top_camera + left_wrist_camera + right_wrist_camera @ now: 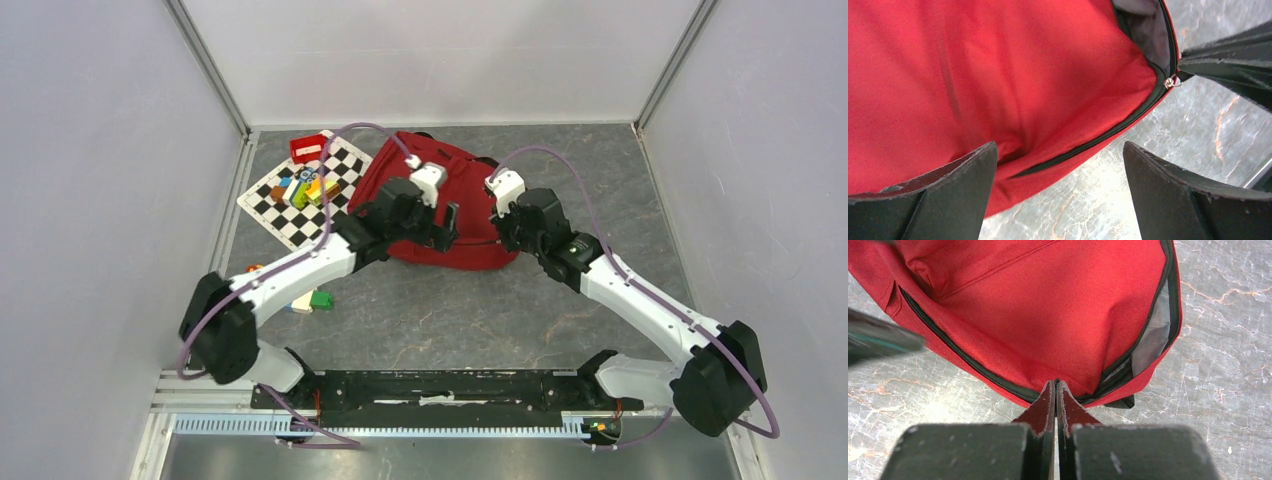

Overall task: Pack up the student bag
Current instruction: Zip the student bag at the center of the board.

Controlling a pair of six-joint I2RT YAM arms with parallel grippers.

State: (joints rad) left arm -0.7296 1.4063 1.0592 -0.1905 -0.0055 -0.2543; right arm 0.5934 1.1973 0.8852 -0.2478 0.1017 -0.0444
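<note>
Student bag (470,190) lay on grey table (450,310), far centre, zip (1128,122) partly open, grey lining (1153,335) showing. Left gripper (1058,150) above bag's near edge, jaws wide apart, empty. Right gripper (1056,385) jaws closed, tips touching zip edge.

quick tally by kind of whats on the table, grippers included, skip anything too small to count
student bag: 1
checkered board: 1
small red box: 1
grippers: 2 (left gripper, right gripper)
total: 5
Not counted: the coloured blocks bunched on the board and a few loose ones by the left arm, too small to count.
</note>
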